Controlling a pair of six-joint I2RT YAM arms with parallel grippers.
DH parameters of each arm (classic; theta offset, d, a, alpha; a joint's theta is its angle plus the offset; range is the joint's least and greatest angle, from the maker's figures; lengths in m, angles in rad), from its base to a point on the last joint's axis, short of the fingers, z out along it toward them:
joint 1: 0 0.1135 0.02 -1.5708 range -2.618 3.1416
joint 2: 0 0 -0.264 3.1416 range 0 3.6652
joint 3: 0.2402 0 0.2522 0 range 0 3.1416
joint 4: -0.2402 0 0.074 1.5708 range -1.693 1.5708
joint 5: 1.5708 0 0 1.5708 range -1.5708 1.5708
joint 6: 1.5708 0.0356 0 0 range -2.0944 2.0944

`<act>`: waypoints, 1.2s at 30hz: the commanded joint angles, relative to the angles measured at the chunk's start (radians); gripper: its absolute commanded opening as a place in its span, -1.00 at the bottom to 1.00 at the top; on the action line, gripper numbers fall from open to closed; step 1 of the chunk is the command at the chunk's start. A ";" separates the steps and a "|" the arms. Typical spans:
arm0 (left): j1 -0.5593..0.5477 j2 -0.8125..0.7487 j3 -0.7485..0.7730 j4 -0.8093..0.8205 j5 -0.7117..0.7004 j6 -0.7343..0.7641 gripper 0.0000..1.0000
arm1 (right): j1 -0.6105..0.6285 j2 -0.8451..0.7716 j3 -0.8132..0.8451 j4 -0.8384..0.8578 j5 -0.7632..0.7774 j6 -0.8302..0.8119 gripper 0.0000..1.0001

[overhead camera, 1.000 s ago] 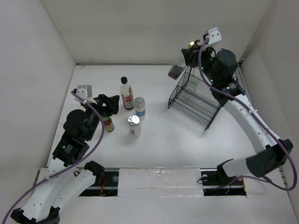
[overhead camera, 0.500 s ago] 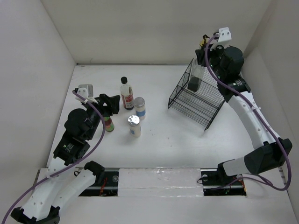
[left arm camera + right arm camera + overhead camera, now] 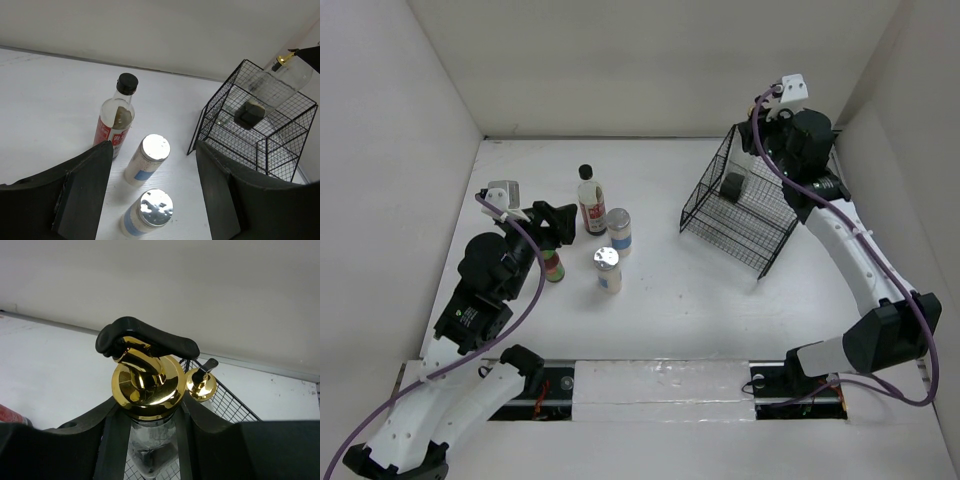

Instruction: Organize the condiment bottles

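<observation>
Lower left: left gripper point(image 3: 560, 219) fingers apart, holding nothing. Green-cap bottle point(image 3: 553, 265) just beside it. Middle: jars point(image 3: 608, 270), red-label bottle point(image 3: 591, 201) standing. Upper right: right gripper point(image 3: 148, 430) squeezes clear bottle point(image 3: 274, 86) at neck, over basket point(image 3: 738, 222). Glass likely smooth, slippery, breakable. Hold neck under gold top.

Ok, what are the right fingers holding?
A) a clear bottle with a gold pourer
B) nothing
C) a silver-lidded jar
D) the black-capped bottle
A: the right fingers close on the neck of the clear bottle with a gold pourer, at the black wire basket.
</observation>
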 commanded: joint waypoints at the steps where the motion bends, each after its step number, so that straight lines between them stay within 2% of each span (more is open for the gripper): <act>1: 0.002 -0.001 -0.003 0.050 0.010 0.011 0.26 | -0.005 -0.042 0.024 0.171 -0.020 -0.006 -0.72; 9: 0.002 -0.010 -0.003 0.050 0.010 0.011 0.26 | -0.005 -0.023 -0.099 0.247 -0.053 0.055 -0.72; 24: 0.002 -0.010 -0.003 0.050 0.010 0.011 0.26 | 0.033 0.036 -0.194 0.287 -0.027 0.075 -0.72; 29: 0.002 -0.010 -0.003 0.050 0.019 0.011 0.28 | 0.043 0.036 -0.203 0.287 -0.018 0.084 -0.47; 32: 0.002 -0.010 -0.003 0.050 0.019 0.011 0.28 | 0.043 0.036 -0.203 0.287 0.007 0.084 -0.41; 35: 0.002 -0.010 -0.003 0.050 0.019 0.011 0.28 | 0.043 0.036 -0.212 0.287 0.007 0.084 -0.26; 36: 0.002 -0.010 -0.003 0.050 0.019 0.011 0.28 | 0.043 0.036 -0.212 0.287 0.007 0.084 -0.15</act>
